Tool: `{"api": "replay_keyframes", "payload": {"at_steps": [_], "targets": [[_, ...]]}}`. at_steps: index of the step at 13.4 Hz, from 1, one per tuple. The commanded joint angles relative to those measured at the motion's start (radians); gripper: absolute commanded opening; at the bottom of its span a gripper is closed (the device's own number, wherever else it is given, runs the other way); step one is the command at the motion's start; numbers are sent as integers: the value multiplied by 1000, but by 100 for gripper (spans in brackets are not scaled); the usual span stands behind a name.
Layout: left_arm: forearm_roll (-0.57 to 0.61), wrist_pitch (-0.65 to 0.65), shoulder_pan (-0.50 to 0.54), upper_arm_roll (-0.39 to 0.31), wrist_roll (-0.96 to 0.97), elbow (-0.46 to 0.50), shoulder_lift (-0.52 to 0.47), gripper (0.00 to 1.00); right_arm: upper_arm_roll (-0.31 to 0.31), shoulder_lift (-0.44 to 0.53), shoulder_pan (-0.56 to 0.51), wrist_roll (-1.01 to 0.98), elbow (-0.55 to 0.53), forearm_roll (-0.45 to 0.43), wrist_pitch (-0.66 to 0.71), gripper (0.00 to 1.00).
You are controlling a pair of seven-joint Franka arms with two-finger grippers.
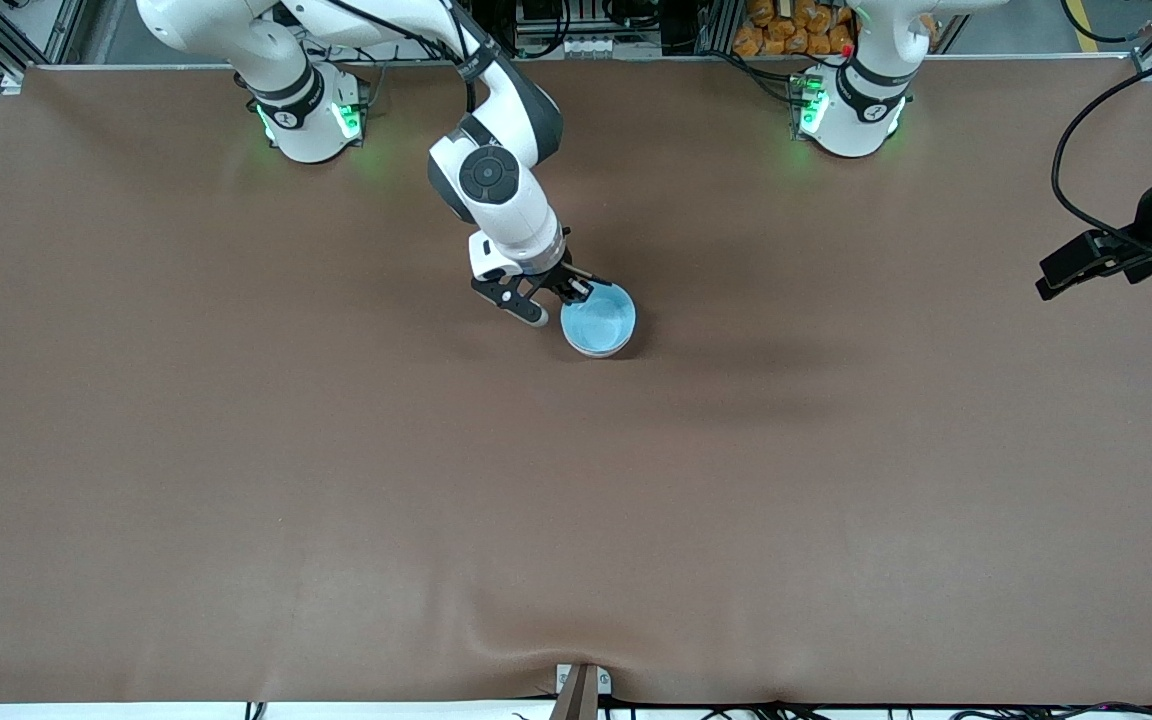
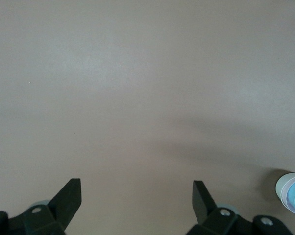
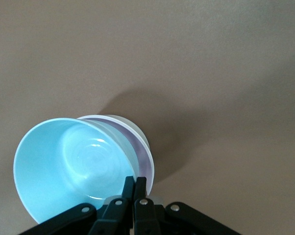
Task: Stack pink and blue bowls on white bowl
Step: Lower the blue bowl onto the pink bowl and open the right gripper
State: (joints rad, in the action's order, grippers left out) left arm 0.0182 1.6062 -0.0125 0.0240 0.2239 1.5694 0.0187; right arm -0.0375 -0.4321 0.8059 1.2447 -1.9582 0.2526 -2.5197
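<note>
**Blue bowl seated on the stack, not yet let go**

Stack sits mid-table, a bit toward the robots' edge: blue bowl (image 1: 598,320) on top, pink bowl (image 3: 143,157) nested under it, white bowl (image 3: 130,123) at the bottom. Right gripper (image 1: 576,291) is clenched on the blue bowl's rim. Stacking looks done; what's left is release and retreat. Left gripper (image 2: 137,203) waits, fingers spread wide and holding nothing, over the table's left-arm end.

Blue bowl (image 1: 598,320) nested in pink bowl (image 3: 143,155), both in white bowl (image 3: 130,123), mid-bench (image 1: 236,450), nearer the arms' bases.
</note>
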Motion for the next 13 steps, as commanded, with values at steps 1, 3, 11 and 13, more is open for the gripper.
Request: {"api": "replay_keyframes", "payload": {"at_steps": [1,3,11,13], "targets": [[-18,1,-6,-4,-17,-6,-10,100,11,-29,16,24,-1,-19,-25,0],[-18,-5,-11,2,-17,-5,-11,100,11,-39,15,22,-1,-21,-39,0],[-18,-9,-9,19,-17,-5,-13,100,63,-11,-16,19,123,-21,181,100],[-18,-9,-11,25,-17,-2,-13,100,137,-10,-16,15,296,-33,416,100]]}}
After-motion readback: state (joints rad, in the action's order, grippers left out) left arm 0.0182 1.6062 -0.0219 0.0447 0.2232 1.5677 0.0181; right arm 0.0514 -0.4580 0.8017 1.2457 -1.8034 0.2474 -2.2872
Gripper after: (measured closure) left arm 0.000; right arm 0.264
